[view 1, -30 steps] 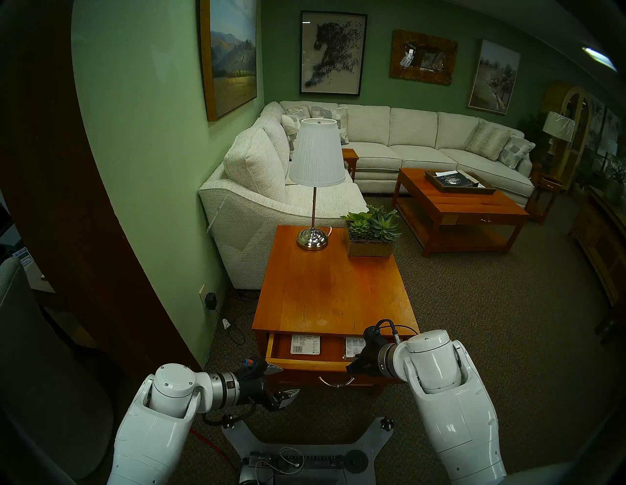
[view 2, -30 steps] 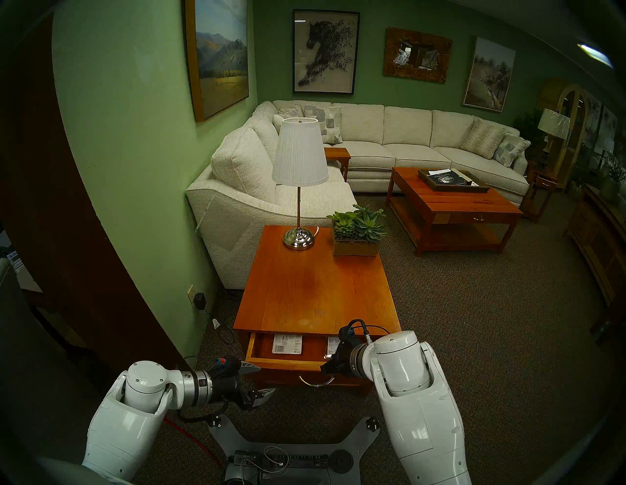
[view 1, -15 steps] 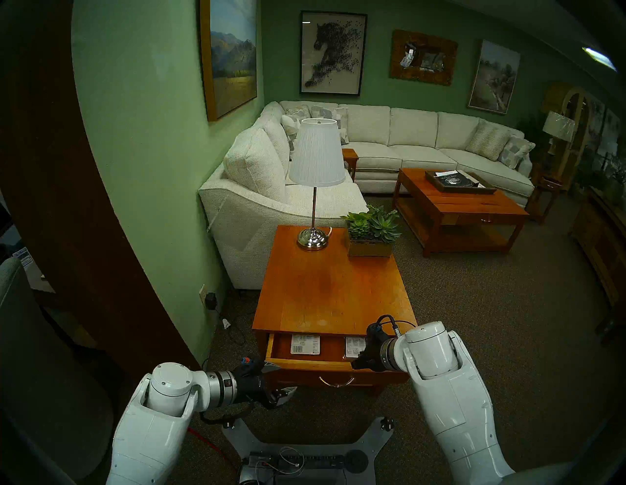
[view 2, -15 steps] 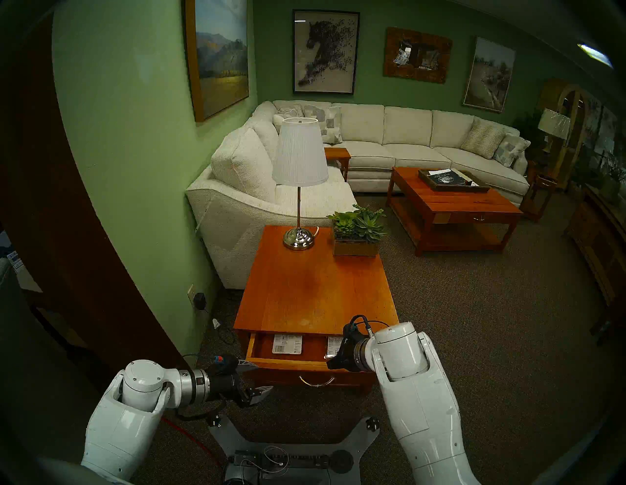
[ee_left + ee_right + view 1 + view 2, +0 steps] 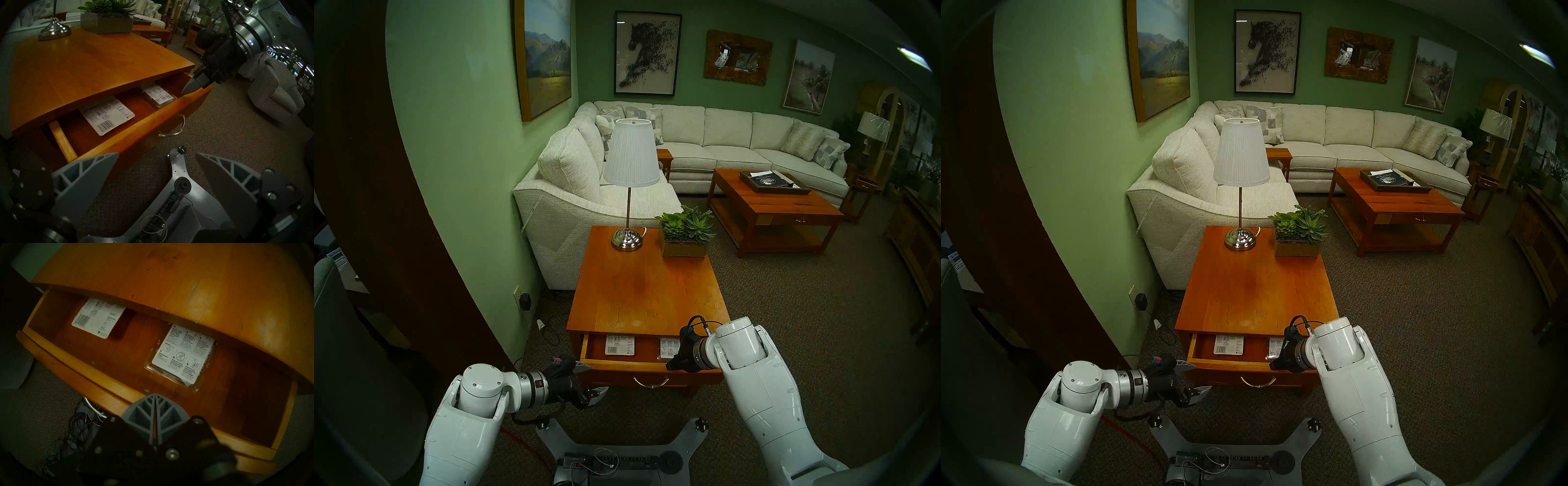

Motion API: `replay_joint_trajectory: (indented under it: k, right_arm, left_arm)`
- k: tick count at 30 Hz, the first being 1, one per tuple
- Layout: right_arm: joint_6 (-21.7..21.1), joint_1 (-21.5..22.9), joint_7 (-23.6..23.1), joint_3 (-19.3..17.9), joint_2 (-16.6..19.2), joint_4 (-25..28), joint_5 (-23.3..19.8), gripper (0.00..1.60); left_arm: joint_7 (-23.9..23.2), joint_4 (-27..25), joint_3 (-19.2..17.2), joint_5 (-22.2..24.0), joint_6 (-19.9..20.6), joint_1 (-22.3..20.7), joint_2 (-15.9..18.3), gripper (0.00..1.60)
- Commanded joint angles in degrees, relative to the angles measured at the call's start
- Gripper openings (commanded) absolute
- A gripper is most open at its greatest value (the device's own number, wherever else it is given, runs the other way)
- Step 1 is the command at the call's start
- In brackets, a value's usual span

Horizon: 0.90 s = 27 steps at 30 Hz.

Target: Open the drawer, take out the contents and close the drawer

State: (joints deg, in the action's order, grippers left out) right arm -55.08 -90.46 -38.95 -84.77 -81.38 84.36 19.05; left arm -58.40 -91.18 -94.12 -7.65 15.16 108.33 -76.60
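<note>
Drawer (image 5: 621,365) pulled partway out below end table (image 5: 648,292) top. Inside: barcode card (image 5: 619,345) at left, blister pack (image 5: 668,348) at right, well apart. Lamp (image 5: 630,183) and planter (image 5: 685,239) at tabletop rear; lamp left of planter.

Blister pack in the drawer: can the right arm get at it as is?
Probably, once it opens: right gripper is shut above the drawer front, beside the blister pack, whose near half is clear of the tabletop.

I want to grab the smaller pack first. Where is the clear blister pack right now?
The clear blister pack lies flat in the open drawer, toward its right end, partly under the tabletop's edge and apart from the white card further left.
</note>
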Motion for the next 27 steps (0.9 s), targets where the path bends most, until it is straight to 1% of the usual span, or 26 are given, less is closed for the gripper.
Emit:
replay_joint_trajectory:
  k: [1, 5, 11, 18, 22, 27]
  right_arm:
    - [0.08, 1.93, -1.98, -0.55, 1.03, -0.09, 0.4, 0.0]
    - [0.08, 0.15, -3.86, -0.82, 1.52, 0.52, 1.65, 0.0]
    - [0.08, -4.41, -5.84, -0.85, 1.97, 1.48, 1.9, 0.0]
    - [0.08, -9.65, -7.63, -1.01, 2.77, 4.55, 2.4, 0.0]
    - [0.08, -11.9, -8.55, -1.44, 2.97, 6.43, 2.69, 0.0]
    - [0.08, -14.26, -8.73, -3.52, 2.37, 10.11, 2.99, 0.0]
  left_arm:
    - [-0.4, -0.89, -0.25, 0.58, 0.0, -0.86, -0.1, 1.6]
    - [-0.66, -0.43, -0.13, 0.5, -0.04, -1.3, -0.13, 1.6]
    - [-0.82, 0.29, -0.18, 0.53, 0.02, -1.94, -0.34, 1.6]
    - [-1.18, 1.03, 0.04, 0.37, 0.08, -2.59, -0.42, 1.6]
    - [-1.42, 1.28, 0.23, 0.28, 0.1, -2.99, -0.47, 1.6]
    - [-1.85, 1.54, 0.63, 0.14, 0.25, -3.42, -0.36, 1.6]
